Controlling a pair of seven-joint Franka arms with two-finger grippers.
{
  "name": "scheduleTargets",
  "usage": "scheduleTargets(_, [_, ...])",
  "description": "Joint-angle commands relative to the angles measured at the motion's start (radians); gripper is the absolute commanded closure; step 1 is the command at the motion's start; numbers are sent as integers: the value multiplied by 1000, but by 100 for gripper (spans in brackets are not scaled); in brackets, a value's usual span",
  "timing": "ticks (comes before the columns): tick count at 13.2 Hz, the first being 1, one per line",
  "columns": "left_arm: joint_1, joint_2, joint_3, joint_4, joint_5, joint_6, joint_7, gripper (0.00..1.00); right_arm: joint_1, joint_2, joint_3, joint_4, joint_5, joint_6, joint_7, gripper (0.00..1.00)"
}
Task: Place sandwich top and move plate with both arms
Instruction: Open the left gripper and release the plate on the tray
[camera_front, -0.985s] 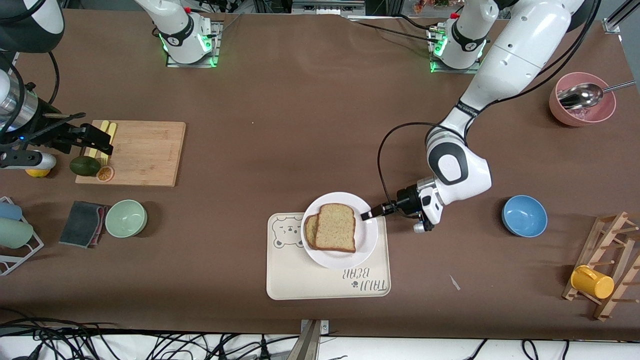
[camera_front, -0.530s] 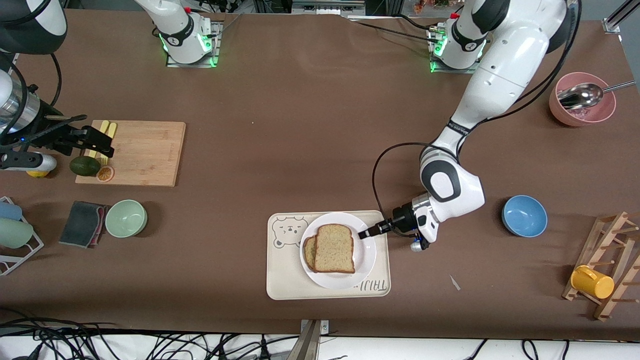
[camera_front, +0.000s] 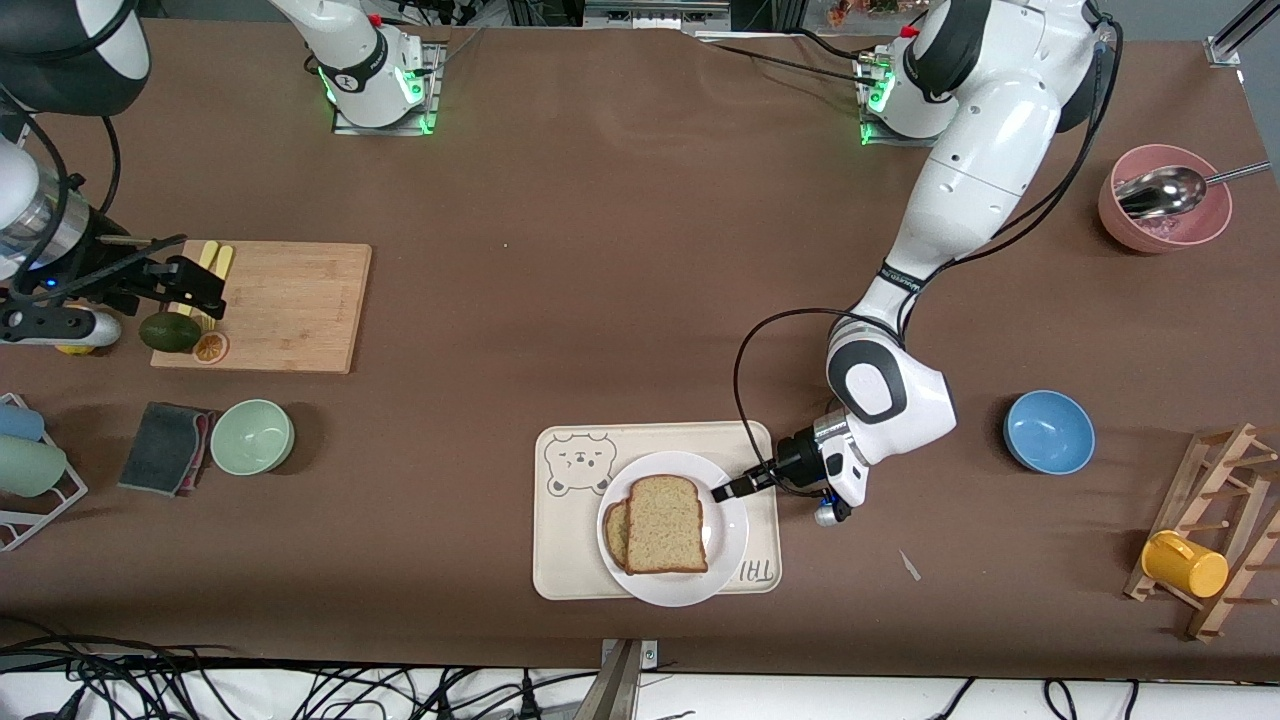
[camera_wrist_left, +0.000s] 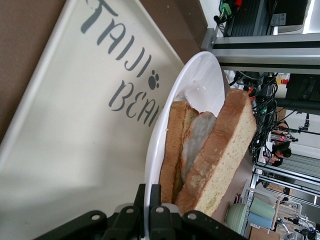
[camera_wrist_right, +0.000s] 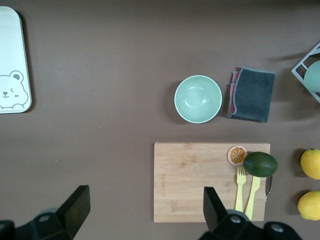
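Note:
The white plate (camera_front: 732, 530) rests on the cream bear-print tray (camera_front: 570, 565), its rim reaching the tray's edge nearest the front camera. On it lies the sandwich top (camera_front: 665, 522), offset over a lower slice (camera_front: 616, 530). My left gripper (camera_front: 722, 492) is shut on the plate's rim at the side toward the left arm's end. In the left wrist view its jaws (camera_wrist_left: 150, 192) pinch the rim of the plate (camera_wrist_left: 200, 75), with the sandwich top (camera_wrist_left: 230, 145) leaning over egg white (camera_wrist_left: 195, 140). My right gripper (camera_front: 195, 287) hangs open over the cutting board's end, waiting, and its wrist view shows the gripper (camera_wrist_right: 146, 195) holding nothing.
A wooden cutting board (camera_front: 290, 305) carries an avocado (camera_front: 169, 331), a citrus slice and yellow cutlery. A green bowl (camera_front: 252, 436) and a grey cloth (camera_front: 165, 447) lie near it. A blue bowl (camera_front: 1048, 431), a pink bowl with spoon (camera_front: 1163, 198) and a mug rack (camera_front: 1215, 540) stand toward the left arm's end.
The left gripper has carried the plate and sandwich toward the front camera, from the tray's edge nearest the robots to its edge nearest the camera. The right arm has barely moved.

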Motion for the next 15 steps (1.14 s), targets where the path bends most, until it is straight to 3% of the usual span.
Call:
scheduleTargets(1, [-22,26,14,49,25,10,-31,100,9,4,7,11,-17,2,13,0])
scheduleTargets(3, [-22,25,14,47,25,10,-30,100,4,6,5,11,-17,4,14,0])
scheduleTargets(7, [-13,14,12,44,29,8,-24,91,-11,38,-4,61,14,7,-5,0])
scheduleTargets(8, [-10,12,14,42,29,8,-22,80,-16,38,-4,67,14,7,-5,0])
scheduleTargets(12, [-4,5,14,36,54,7,-22,67,-16,11,-30,66,28,4,10,0])
scheduleTargets(15, [10,-5,14,24,57,-2,-22,67,-16,-19,-47,52,66,-39,13,0])
